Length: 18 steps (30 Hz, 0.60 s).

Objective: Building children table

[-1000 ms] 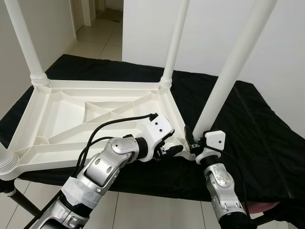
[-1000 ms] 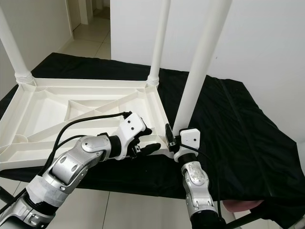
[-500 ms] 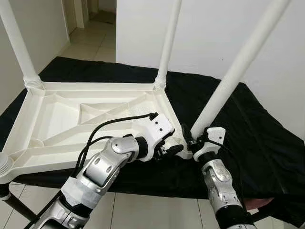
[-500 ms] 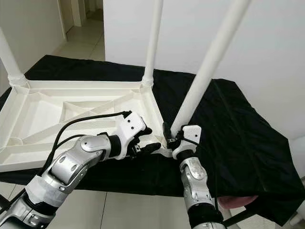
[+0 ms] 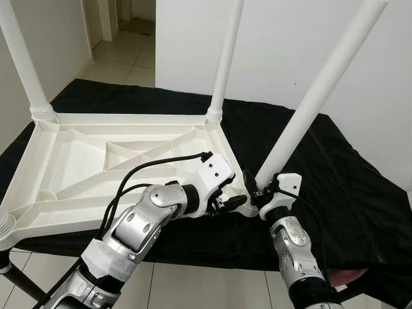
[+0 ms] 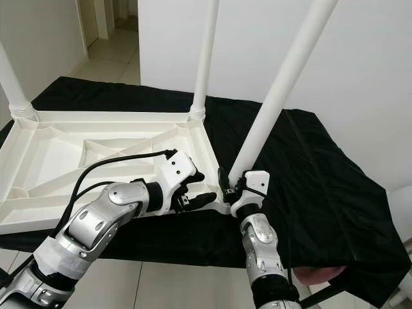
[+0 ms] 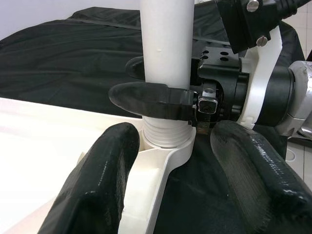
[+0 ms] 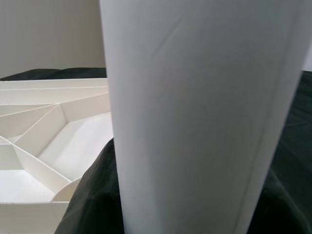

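The right gripper (image 5: 252, 188), clamped on the table leg (image 5: 315, 100), has tilted it in the corner socket (image 7: 165, 142); left gripper (image 5: 230, 201) apart, bracing.

A plain white tabletop (image 5: 96, 161) and white legs (image 5: 318, 96) lie on a seemingly unpatterned black cloth (image 5: 347, 180).
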{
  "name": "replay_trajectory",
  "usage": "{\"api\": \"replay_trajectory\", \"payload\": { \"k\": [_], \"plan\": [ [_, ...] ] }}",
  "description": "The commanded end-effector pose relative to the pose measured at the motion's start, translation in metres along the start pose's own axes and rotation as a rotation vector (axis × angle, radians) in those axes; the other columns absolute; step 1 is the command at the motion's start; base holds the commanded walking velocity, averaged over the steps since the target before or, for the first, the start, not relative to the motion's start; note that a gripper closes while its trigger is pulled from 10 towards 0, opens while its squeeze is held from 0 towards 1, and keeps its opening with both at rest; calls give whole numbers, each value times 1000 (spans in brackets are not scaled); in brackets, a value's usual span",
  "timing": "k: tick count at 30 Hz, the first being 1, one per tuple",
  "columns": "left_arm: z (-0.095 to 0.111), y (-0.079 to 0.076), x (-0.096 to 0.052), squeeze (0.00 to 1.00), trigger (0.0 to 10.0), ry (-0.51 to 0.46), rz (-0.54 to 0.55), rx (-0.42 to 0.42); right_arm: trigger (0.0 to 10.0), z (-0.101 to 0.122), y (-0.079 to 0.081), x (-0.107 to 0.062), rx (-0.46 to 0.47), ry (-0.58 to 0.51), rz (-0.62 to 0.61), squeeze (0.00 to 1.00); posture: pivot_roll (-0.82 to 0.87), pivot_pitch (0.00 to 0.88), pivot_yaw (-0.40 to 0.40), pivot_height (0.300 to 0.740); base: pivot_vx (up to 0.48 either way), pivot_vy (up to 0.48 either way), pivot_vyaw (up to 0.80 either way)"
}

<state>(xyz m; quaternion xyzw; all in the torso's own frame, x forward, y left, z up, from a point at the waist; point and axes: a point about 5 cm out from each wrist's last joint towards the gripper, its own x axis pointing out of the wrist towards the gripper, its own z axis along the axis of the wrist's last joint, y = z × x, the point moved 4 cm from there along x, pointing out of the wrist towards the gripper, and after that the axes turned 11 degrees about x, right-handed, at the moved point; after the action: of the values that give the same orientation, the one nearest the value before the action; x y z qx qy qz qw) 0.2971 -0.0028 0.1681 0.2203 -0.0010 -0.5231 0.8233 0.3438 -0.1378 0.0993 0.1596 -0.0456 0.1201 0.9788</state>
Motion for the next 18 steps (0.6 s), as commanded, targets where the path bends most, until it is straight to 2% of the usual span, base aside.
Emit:
{"api": "replay_trajectory", "payload": {
  "k": [1,7,18],
  "plan": [
    [2,0,0,0,10000,2,-1,3,10000,-38,-8,-17,12,166,-45,0,39,0,-94,740,0,0,0],
    [2,0,0,0,10000,3,2,1,10000,-27,-2,-12,-14,108,-25,0,39,0,-94,740,0,0,0],
    [2,2,-1,0,10000,3,6,4,10000,-27,-3,-11,-12,105,-46,0,41,0,-97,740,0,0,0]
  ]
}}
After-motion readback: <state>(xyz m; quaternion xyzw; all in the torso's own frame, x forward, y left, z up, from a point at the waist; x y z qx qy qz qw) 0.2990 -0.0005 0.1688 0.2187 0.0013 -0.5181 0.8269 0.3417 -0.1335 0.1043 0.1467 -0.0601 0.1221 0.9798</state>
